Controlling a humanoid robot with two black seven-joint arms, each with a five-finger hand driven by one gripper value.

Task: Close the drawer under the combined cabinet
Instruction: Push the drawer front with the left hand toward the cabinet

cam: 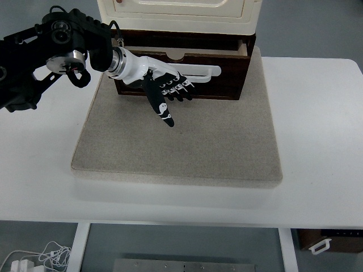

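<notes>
Your left hand comes in from the far left on its black arm and sits against the front of the drawer. Its fingers are stretched out flat and loosely spread across the drawer's dark face, just below the white handle bar, and the thumb points down toward the mat. The hand grips nothing; the palm side lies on or just in front of the wood, and you cannot tell from this angle whether it truly touches.

The drawer is the dark brown one under the cream cabinet, at the far middle of the scene. It stands a little way out, with its pale inner rim showing along the top behind the front panel.

Cabinet and drawer stand on the far edge of the grey mat, which lies on the white bench. Below the near edge of the bench, at the left, you can see a white plug and cable on the floor.

Your right arm does not show.
</notes>
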